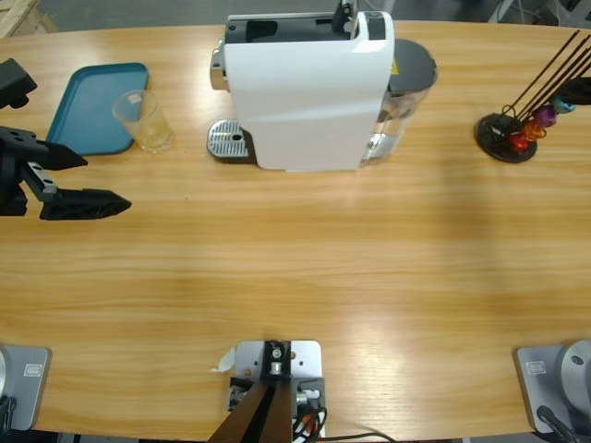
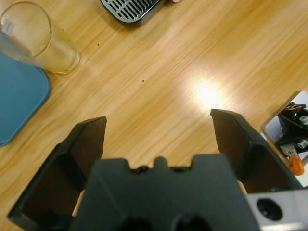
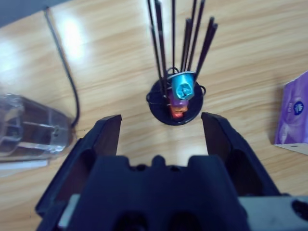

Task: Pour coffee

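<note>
Left gripper (image 2: 159, 130) wide open, empty; glass (image 2: 36, 41) ahead-left, holding no coffee. Right gripper (image 3: 161, 127) open, empty, capsule rack (image 3: 175, 98) ahead. Nothing brewed or poured.

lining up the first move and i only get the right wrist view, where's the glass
observer: the glass stands on the table beside a teal tray, left of the coffee machine in the high view.
operator: any coffee in it
observer: no dark liquid shows in it in the left wrist view.
operator: is the left gripper on it
observer: no, the left gripper is open over bare wood, apart from the glass, and it holds nothing.
</note>
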Controlling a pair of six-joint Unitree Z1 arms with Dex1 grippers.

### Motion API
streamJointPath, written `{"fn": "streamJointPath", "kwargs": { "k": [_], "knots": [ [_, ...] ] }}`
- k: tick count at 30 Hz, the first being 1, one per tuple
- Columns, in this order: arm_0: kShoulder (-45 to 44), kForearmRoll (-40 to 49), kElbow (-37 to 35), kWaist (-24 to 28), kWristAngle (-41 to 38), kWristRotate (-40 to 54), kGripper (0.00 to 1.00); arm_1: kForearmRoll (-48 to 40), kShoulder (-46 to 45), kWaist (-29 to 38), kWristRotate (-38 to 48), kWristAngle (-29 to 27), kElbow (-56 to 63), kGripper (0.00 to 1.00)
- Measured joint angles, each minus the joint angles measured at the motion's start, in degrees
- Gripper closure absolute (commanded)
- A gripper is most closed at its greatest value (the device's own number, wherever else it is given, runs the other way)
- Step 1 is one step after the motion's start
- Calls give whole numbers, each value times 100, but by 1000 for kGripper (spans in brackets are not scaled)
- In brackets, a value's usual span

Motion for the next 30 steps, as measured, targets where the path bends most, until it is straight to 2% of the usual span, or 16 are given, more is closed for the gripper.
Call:
{"fn": "streamJointPath", "kwargs": {
  "k": [11, 30],
  "knots": [
    [-143, -849, 615, -3, 0, -38, 69, -298, 425, -578, -33, 46, -1, 269],
    [-182, -981, 670, -3, 52, -42, 69, -413, 859, -709, -220, 115, -71, 289]
  ]
}}
